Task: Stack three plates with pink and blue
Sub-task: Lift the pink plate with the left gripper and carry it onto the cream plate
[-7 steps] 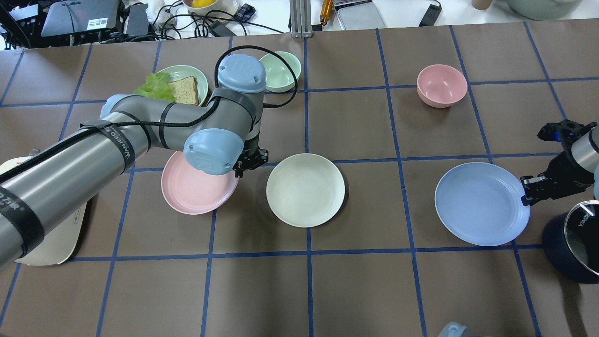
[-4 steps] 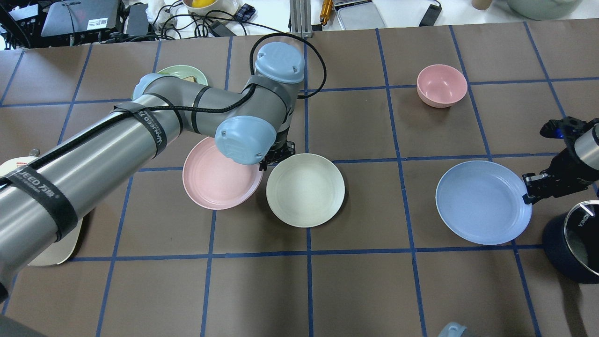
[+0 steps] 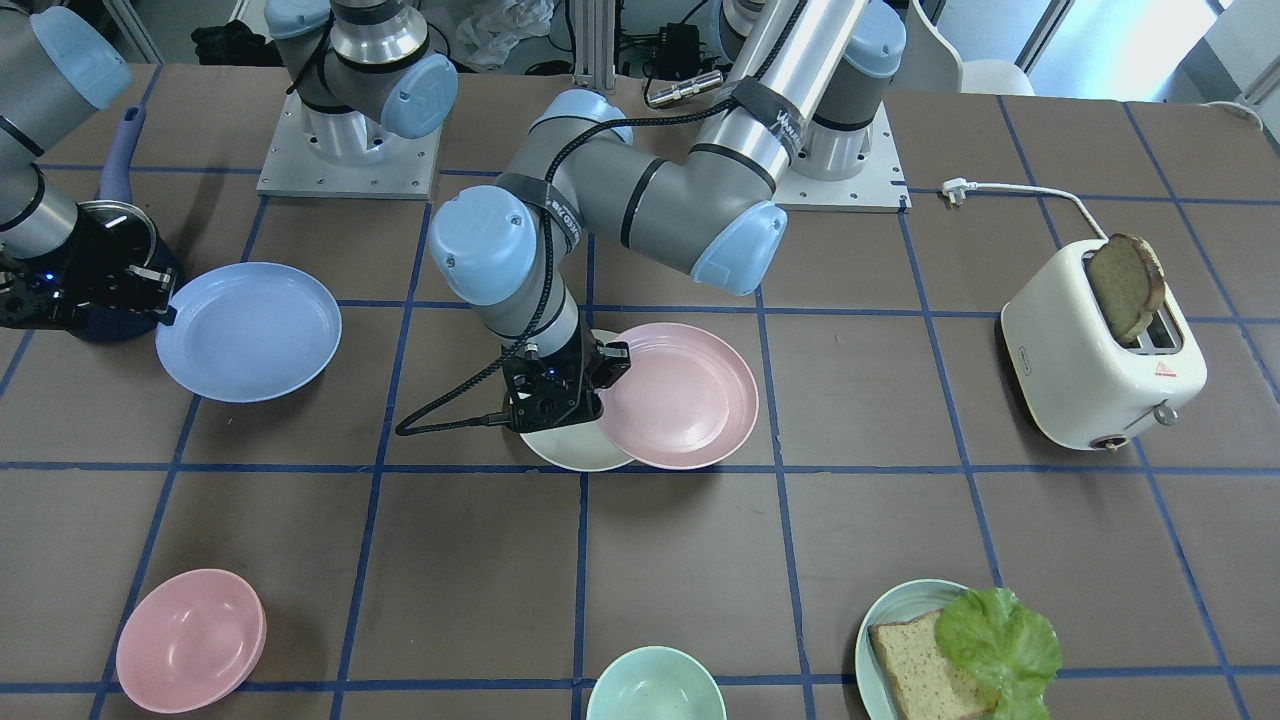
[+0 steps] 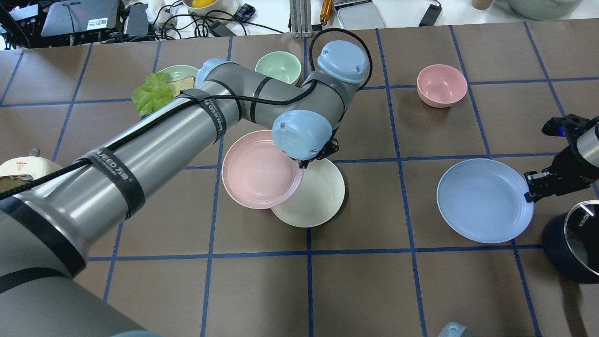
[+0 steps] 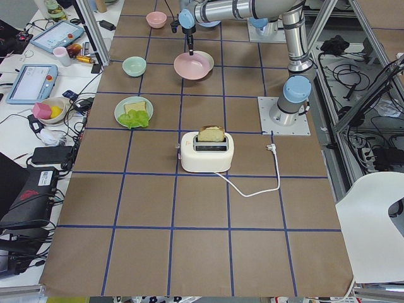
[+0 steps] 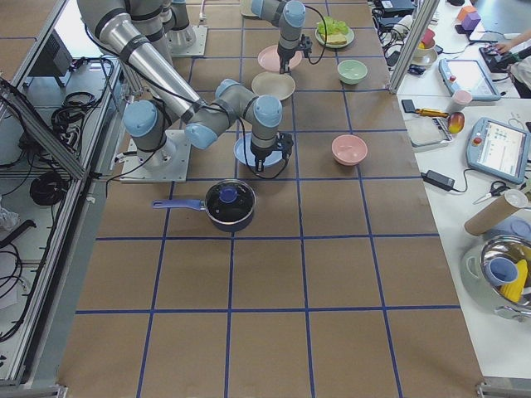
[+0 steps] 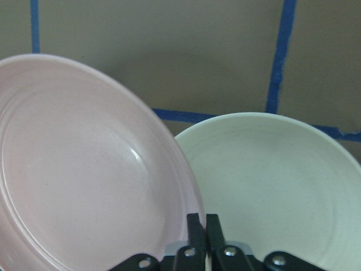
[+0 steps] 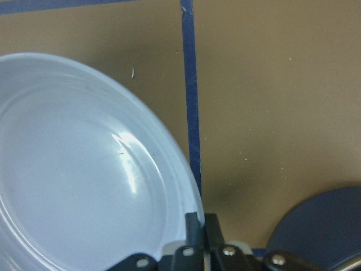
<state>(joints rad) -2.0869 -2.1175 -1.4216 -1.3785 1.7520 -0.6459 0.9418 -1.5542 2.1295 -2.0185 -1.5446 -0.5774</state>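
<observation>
My left gripper (image 4: 303,163) is shut on the right rim of the pale pink plate (image 4: 258,171) and holds it tilted, with its right edge over the left part of the cream-white plate (image 4: 320,196). The left wrist view shows the closed fingertips (image 7: 195,226) on the pink plate's (image 7: 84,169) rim, with the cream plate (image 7: 271,180) beyond. My right gripper (image 4: 529,188) is shut on the right rim of the light blue plate (image 4: 484,201), at the table's right. It also shows in the right wrist view (image 8: 200,223), on the blue plate (image 8: 73,169).
A dark blue lidded pot (image 4: 573,243) stands just right of the blue plate. A pink bowl (image 4: 441,85), a green bowl (image 4: 278,67) and a green plate with bread and lettuce (image 4: 161,86) are at the back. A toaster (image 3: 1100,350) stands far left.
My left gripper carried the pink plate rightward until it overlaps the cream plate. The right gripper and the blue plate shifted only slightly.
</observation>
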